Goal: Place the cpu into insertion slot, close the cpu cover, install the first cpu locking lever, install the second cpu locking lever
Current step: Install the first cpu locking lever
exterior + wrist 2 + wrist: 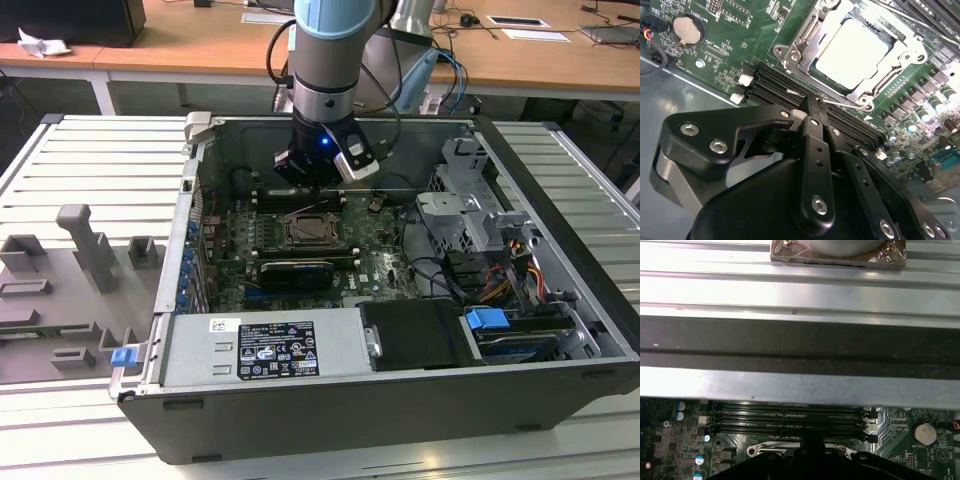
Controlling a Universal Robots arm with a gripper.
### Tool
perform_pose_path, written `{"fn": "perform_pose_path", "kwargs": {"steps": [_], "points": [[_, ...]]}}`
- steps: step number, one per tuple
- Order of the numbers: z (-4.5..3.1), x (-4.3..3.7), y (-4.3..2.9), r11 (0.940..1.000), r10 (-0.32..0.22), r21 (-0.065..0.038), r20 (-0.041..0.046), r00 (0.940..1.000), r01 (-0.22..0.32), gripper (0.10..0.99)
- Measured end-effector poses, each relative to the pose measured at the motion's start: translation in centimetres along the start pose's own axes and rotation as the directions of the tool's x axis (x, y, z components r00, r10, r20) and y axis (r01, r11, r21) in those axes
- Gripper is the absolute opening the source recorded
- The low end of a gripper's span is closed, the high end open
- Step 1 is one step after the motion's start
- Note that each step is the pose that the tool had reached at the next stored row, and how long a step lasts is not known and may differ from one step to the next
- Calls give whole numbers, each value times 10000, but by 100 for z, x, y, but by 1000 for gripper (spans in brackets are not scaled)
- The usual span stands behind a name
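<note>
Exterior view, left to right: grey fixtures (85,250) on the slatted worktop (100,160); open computer case (330,420); gripper (315,190), fingers (815,142) closed together, tips by a thin wire lever (845,104), just beside the insertion slot (287,232), where the cpu (850,52) sits beneath the lowered cpu cover (807,40).

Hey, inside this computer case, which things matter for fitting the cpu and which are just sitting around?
Job in hand:
cpu, lying in the insertion slot
cpu cover
end effector, close to the socket

Lying about:
memory slots
coin battery
grey fixture blocks outside the case
blue drive tab
</note>
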State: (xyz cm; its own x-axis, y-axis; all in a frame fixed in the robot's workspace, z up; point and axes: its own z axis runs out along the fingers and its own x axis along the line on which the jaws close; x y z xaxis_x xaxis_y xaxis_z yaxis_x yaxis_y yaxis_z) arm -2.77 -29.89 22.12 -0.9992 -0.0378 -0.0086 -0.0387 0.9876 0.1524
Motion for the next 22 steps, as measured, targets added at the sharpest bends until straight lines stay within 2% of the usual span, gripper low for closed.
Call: {"fn": "perform_pose_path", "kwargs": {"steps": [5, 11, 22], "points": [[29, -17, 1, 10000, 3, 1, 0, 10000, -3, 106], [109, -67, 17, 10000, 0, 30, 7, 10000, 0, 106], [126, -75, 15, 10000, -1, 49, 9, 10000, 1, 106]]}}
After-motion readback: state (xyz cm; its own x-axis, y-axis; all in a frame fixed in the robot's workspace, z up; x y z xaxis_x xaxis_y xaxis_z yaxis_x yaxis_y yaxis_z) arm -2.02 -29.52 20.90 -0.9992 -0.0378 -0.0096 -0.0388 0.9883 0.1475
